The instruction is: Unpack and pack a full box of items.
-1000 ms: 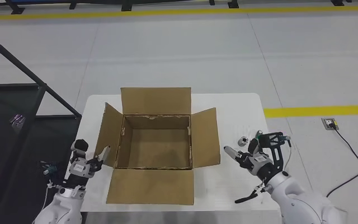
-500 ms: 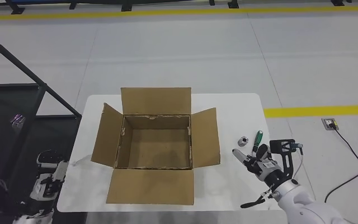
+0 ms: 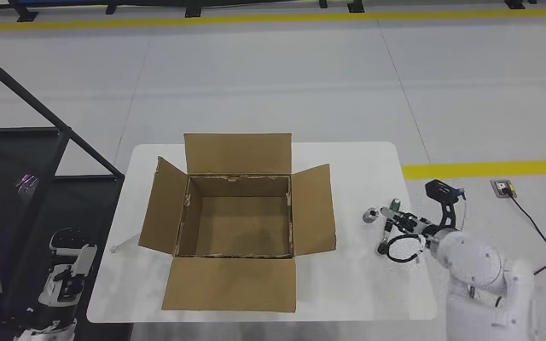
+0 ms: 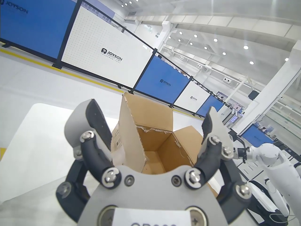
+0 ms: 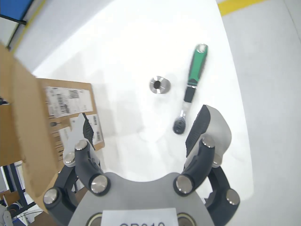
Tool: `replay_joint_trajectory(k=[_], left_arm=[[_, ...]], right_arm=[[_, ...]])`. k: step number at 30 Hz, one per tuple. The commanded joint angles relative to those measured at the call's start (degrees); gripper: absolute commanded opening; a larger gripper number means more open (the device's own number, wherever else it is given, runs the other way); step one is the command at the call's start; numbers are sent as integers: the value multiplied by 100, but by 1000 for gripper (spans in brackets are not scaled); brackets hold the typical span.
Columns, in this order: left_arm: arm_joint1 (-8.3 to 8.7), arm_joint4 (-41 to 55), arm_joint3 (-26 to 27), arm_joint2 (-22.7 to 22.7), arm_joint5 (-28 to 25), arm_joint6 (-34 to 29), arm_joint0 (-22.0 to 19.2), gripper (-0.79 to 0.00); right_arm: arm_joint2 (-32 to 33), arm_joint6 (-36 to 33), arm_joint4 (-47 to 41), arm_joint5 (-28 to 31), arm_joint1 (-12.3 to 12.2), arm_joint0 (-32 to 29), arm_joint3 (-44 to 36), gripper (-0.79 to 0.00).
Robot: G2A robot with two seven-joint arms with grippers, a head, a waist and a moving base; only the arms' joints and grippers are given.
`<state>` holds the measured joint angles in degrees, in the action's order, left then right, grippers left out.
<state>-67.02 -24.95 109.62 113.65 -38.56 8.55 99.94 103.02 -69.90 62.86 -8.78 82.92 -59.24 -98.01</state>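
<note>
White table (image 3: 358, 162) on a pale grey floor (image 3: 256, 77) with yellow lines, from above: cardboard box (image 3: 237, 223) at mid-table, four flaps folded out, inside bare. To its right, apart from the box: small metal socket (image 3: 370, 215) and green-handled ratchet (image 3: 394, 205), near each other and close to the table's right edge, with the right gripper (image 3: 399, 228) over them. Left gripper (image 3: 70, 249) low, off the table's left side. Left wrist view: left gripper (image 4: 151, 110), jaws wide apart, nothing between; box (image 4: 152, 142) ahead, open; blue and white partition panels (image 4: 98, 48) behind. Right wrist view: right gripper (image 5: 143, 116), jaws apart and empty; ratchet (image 5: 190, 90) flat on the table (image 5: 141, 36), head just beside one finger; socket (image 5: 159, 85) next to it, not touching; box (image 5: 28, 118) to one side, labelled flap nearest. Hazards, as judged: a glancing close may skid the ratchet off the nearby edge; the round socket may roll or squirt from the pads; a low carry may catch the outspread flap and shift the box.
</note>
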Motion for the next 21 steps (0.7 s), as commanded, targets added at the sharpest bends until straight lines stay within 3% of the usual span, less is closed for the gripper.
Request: replay_joint_trajectory(k=[1, 6, 10, 11, 13, 16, 21], left_arm=[[0, 0, 0, 0, 0, 0, 0, 0], [0, 0, 0, 0, 0, 0, 0, 0], [0, 0, 0, 0, 0, 0, 0, 0], [0, 0, 0, 0, 0, 0, 0, 0], [0, 0, 0, 0, 0, 0, 0, 0], [0, 0, 0, 0, 0, 0, 0, 0], [0, 0, 0, 0, 0, 0, 0, 0]], right_arm=[[-65, -344, 518, -108, -57, 331, 589, 0], [-312, -623, 1217, -238, -135, 950, 1638, 0], [-442, -440, 1446, -402, -161, 1302, 2320, -15], [-454, -388, 1469, -437, -168, 1366, 2466, -55], [-481, -330, 1489, -480, -179, 1488, 2726, -243], [-538, -296, 1618, -533, -203, 1637, 3015, -382], [-657, -250, 1655, -546, -220, 1773, 3232, -419]])
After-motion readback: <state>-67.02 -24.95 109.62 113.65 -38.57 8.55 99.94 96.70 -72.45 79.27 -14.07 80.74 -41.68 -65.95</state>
